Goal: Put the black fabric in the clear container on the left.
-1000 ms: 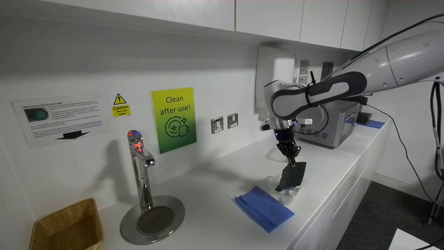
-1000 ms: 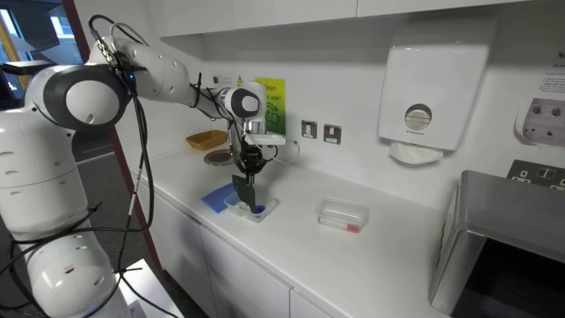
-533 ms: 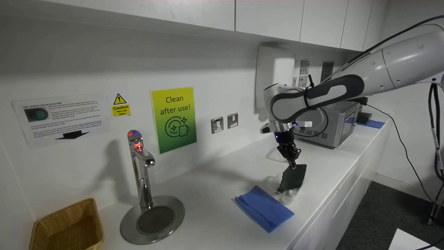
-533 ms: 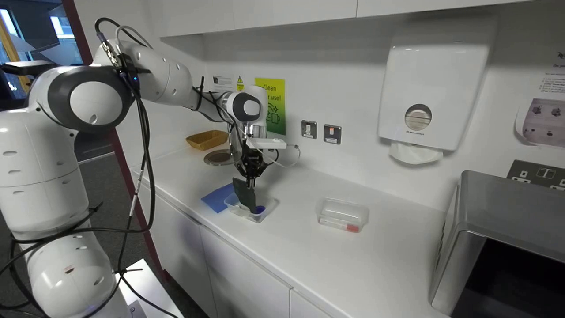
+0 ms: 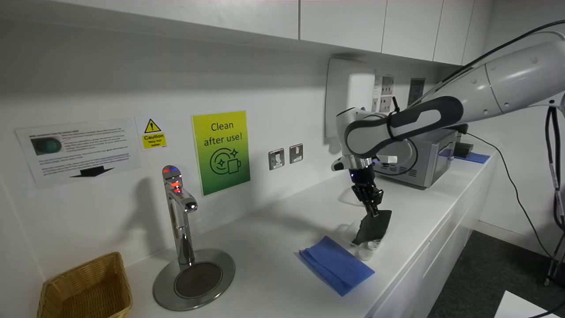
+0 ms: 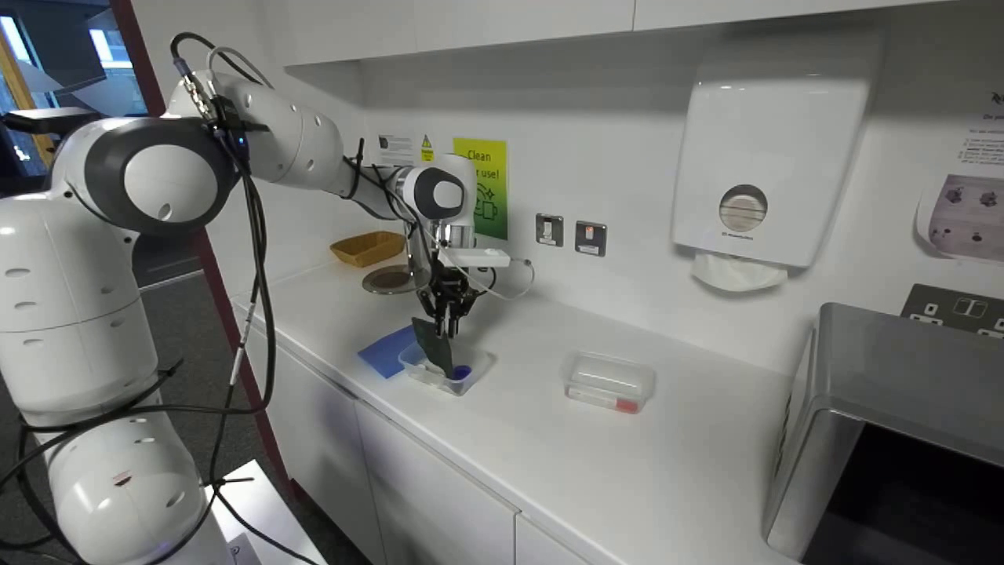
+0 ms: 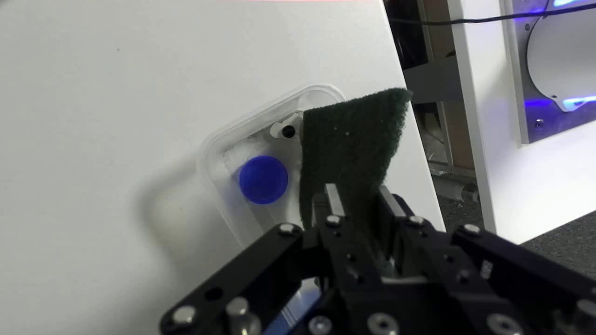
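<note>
The pincer [image 7: 358,193] is spread, with a gap between its tips, so it seems to hold nothing. The cloth [image 7: 349,139] stands tilted in the tub [image 6: 430,380], bottom inside, top sticking out. Maybe the things in there, or the pincer, prop it up. The pincer is low, likely so the cloth drops inside. The wrist view shows a blue lid [image 7: 264,179] beside the cloth; in an exterior view the lid does not show, but pale round things [image 5: 365,253] do.
</note>
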